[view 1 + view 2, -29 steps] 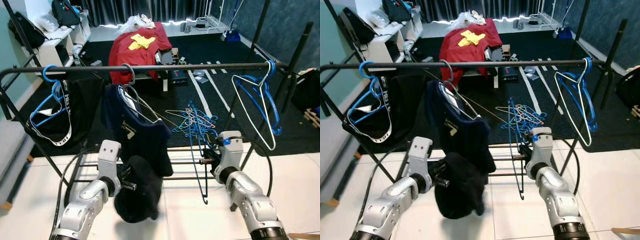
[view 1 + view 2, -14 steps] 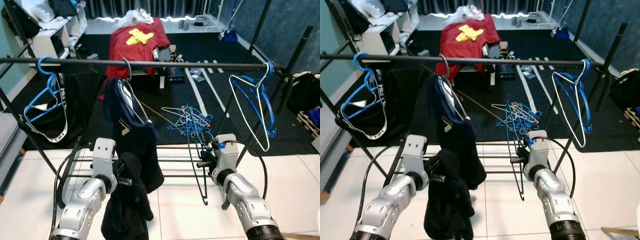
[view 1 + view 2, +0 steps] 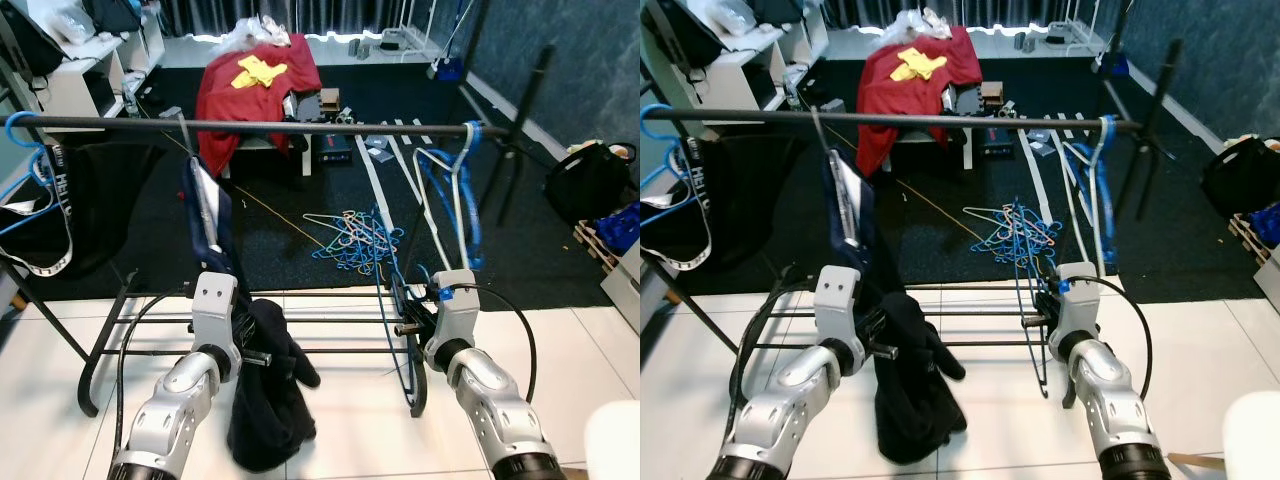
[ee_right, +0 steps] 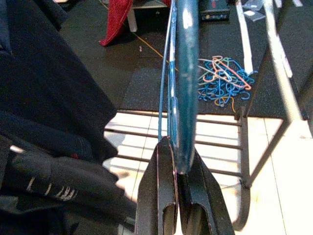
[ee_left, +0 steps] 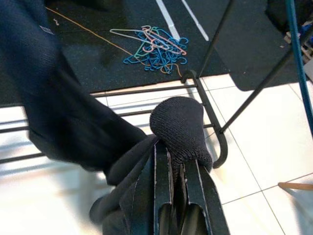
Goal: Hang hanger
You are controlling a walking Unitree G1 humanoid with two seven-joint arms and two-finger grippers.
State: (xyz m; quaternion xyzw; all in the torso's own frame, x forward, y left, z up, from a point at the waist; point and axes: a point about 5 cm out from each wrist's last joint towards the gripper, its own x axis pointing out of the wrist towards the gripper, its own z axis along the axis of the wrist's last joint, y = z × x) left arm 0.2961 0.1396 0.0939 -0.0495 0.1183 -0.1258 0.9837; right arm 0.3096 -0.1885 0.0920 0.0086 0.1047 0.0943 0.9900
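A black rail [image 3: 300, 126] crosses the view at chest height. My right gripper [image 3: 405, 328] is shut on a blue wire hanger [image 3: 398, 300] and holds it edge-on below the rail; in the right wrist view the right gripper [image 4: 177, 169] pinches the hanger's blue wire [image 4: 185, 73]. My left gripper [image 3: 262, 357] is shut on a dark garment [image 3: 265, 400] that droops toward the floor. In the left wrist view a knit fold [image 5: 178, 129] bulges over the left gripper [image 5: 176, 161]. A navy garment [image 3: 205, 215] hangs from a hook on the rail just above.
White and blue hangers [image 3: 455, 190] hang at the rail's right end, and a black garment on a blue hanger [image 3: 40, 200] at its left. A heap of coloured hangers [image 3: 350, 232] lies on the dark carpet beyond. The rack's low bars [image 3: 330, 322] run between my arms.
The camera has shifted, so the rack sits further left in view. The dark garment in my left gripper now hangs lower and longer. Both grippers keep their hold.
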